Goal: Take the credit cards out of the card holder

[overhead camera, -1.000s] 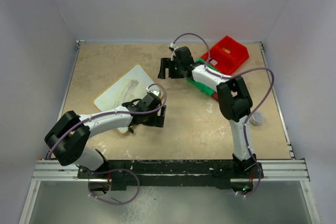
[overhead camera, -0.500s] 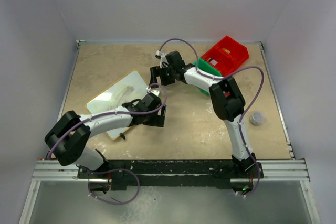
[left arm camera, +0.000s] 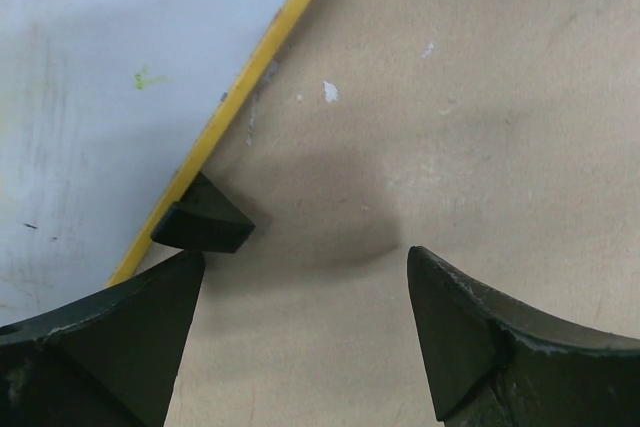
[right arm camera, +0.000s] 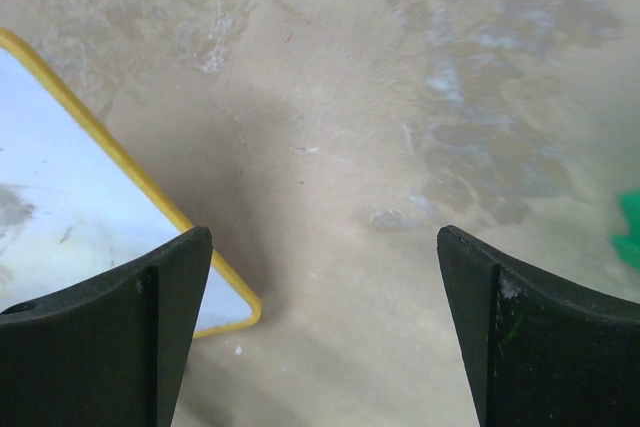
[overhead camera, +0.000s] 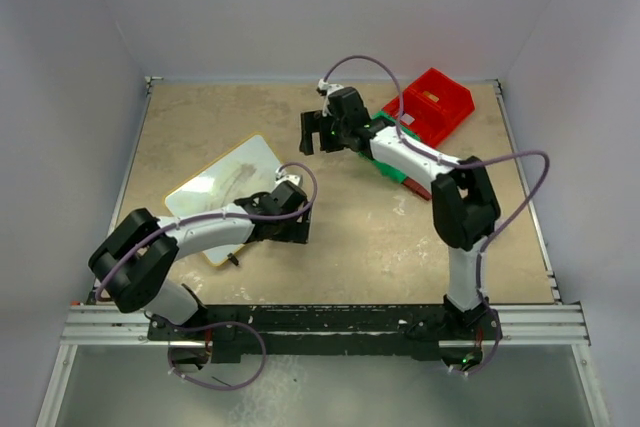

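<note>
I cannot make out the card holder or any credit card in these views. My left gripper [overhead camera: 292,224] is open and empty, low over the bare table just right of the white board [overhead camera: 218,190]. In the left wrist view the gripper [left arm camera: 305,259] frames bare table, with the board's yellow edge [left arm camera: 232,97] at the left. A small black wedge [left arm camera: 205,219] sticks out at that edge; I cannot tell what it is. My right gripper [overhead camera: 314,132] is open and empty above the table at the back middle. Its wrist view [right arm camera: 325,239] shows the board's corner [right arm camera: 225,315].
A red bin [overhead camera: 432,103] stands at the back right, with a green-and-red tray [overhead camera: 398,165] partly under the right arm. A small dark bit [overhead camera: 232,259] lies off the board's near corner. White walls enclose the table.
The white board has slid toward the near left. My right gripper swung left toward the board, then back right. My left gripper has shifted slightly left.
</note>
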Controlling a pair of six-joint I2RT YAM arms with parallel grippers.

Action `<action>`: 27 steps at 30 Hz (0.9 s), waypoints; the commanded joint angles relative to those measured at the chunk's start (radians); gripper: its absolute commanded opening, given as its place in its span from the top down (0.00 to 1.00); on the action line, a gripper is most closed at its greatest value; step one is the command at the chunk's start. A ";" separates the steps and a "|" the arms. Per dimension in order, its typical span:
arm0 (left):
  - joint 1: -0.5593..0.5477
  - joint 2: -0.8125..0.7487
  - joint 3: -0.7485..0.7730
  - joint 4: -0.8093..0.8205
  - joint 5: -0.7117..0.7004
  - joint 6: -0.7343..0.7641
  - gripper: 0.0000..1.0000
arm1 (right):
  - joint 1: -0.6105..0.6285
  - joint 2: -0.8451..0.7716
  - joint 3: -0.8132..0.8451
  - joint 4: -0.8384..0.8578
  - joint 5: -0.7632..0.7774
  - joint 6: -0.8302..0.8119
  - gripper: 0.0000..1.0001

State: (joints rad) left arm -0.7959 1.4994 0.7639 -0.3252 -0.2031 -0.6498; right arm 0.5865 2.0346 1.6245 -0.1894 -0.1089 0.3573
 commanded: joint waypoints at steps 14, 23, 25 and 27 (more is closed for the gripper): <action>0.166 0.090 0.089 0.000 -0.140 0.048 0.20 | -0.020 -0.497 -0.440 0.029 0.342 0.177 0.00; 0.339 0.165 0.117 0.021 -0.104 0.075 0.20 | -0.028 -0.645 -0.531 -0.027 0.414 0.207 0.00; 0.378 0.176 0.123 0.006 -0.114 0.070 0.20 | -0.032 -0.671 -0.545 -0.029 0.423 0.208 0.00; 0.415 0.178 0.120 0.000 -0.114 0.065 0.20 | -0.038 -0.692 -0.552 -0.039 0.429 0.210 0.00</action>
State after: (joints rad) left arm -0.4488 1.6436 0.8860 -0.2920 -0.3031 -0.5907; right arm 0.5602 1.3979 1.0859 -0.2176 0.2710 0.5442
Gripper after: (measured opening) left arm 0.803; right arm 0.998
